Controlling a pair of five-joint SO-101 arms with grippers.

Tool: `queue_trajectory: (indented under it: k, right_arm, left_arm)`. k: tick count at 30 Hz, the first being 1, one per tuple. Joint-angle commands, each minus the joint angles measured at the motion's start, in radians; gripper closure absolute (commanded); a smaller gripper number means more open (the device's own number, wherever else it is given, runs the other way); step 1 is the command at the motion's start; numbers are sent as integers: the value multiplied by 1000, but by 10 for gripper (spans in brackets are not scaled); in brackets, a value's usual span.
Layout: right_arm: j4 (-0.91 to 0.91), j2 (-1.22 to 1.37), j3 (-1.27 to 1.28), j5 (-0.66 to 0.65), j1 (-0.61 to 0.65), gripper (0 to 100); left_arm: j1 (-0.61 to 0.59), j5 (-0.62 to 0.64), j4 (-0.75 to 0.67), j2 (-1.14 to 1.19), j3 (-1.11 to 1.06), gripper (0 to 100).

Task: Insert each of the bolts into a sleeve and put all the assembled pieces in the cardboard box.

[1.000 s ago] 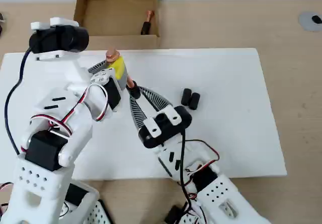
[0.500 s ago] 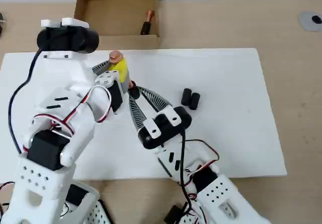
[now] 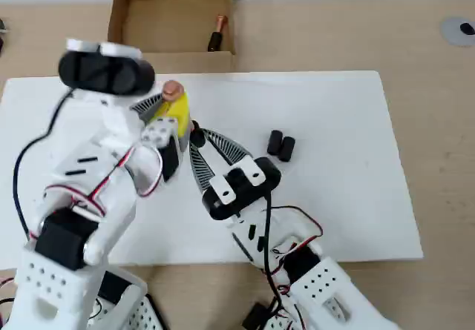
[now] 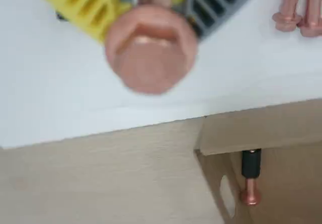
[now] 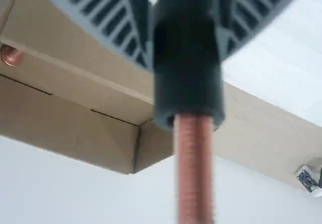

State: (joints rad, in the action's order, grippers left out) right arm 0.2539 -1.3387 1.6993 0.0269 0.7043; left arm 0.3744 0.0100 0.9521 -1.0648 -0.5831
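Note:
My left gripper (image 3: pixel 175 110), with one yellow and one grey finger, is shut on a copper bolt (image 3: pixel 172 90) and holds it head-up over the white mat. In the left wrist view the bolt's hex head (image 4: pixel 151 48) sits between the fingers. My right gripper (image 3: pixel 195 137) meets it from the other side, shut on a black sleeve (image 5: pixel 187 58). The bolt's threaded shaft (image 5: pixel 193 173) passes through the sleeve. Two spare sleeves (image 3: pixel 280 144) lie on the mat. Two more bolts (image 4: pixel 298 10) lie side by side. The cardboard box (image 3: pixel 132 20) holds one assembled piece (image 3: pixel 217 33).
The white mat (image 3: pixel 334 196) covers most of the wooden table. The box stands just beyond the mat's far edge, close to both grippers. A small grey and black item (image 3: pixel 459 30) lies at the far right of the table.
The left arm has swung slightly right, carrying the bolt head a little right and nearer the right gripper. The right arm has hardly moved.

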Motion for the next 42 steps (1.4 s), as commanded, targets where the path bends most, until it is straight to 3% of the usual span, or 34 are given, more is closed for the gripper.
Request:
queue_trajectory:
  k: [1, 21, 32, 42]
  right_arm:
    - [0, -22, 2, 6, 4, 988]
    - [3, -24, -1, 6, 2, 988]
    - [3, -24, -21, 6, 2, 988]
    - [2, -24, -18, 6, 2, 988]
  left_arm:
    - [40, -41, -6, -64, -28, 990]
    - [46, -46, 89, -101, -18, 990]
    - [44, -80, -18, -99, -193, 990]
    - [44, -80, -11, -105, -209, 988]
